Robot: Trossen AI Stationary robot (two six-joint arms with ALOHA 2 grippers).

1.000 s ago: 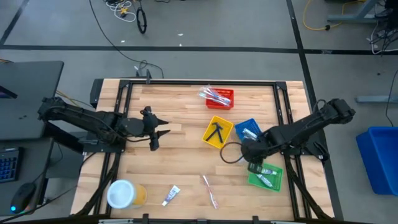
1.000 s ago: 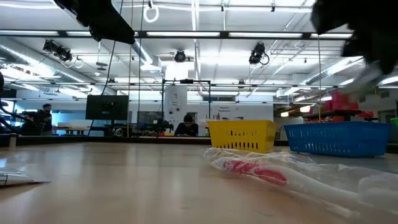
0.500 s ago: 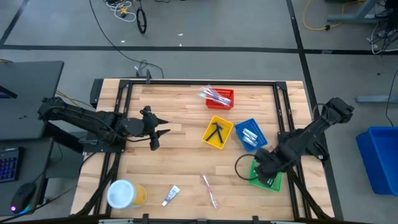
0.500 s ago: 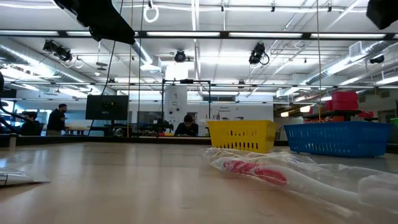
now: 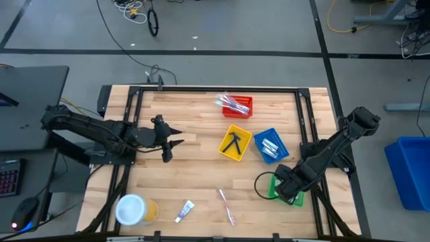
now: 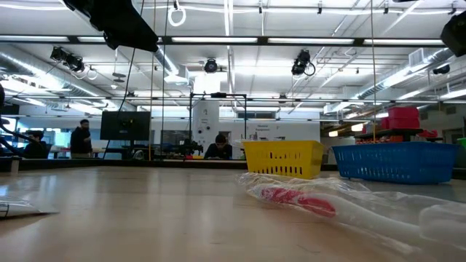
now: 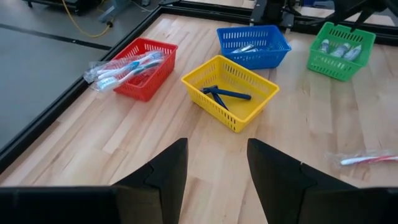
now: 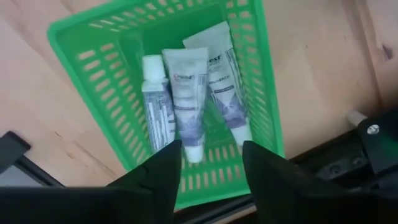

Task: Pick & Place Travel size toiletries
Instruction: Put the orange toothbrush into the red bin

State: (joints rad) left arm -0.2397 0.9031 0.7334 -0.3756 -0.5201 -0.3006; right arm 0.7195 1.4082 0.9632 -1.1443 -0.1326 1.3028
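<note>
Right wrist view: right gripper [image 8: 208, 163] hangs open and empty over the green tray [image 8: 261, 93], three white tubes [image 8: 186, 99] lying inside
Lift straight up clear of the rim; left gripper [image 7: 216, 163] waits open, holding nothing

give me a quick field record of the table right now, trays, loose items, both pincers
right pincer: open, empty, above green tray
green tray contents: three white tubes
left pincer: open, empty, waiting at table's left side
yellow tray: dark razors
blue tray: silvery packets
red tray: bagged toothbrushes sticking out over its rim
loose on table: white tube, wrapped toothbrush, yellow tub
</note>
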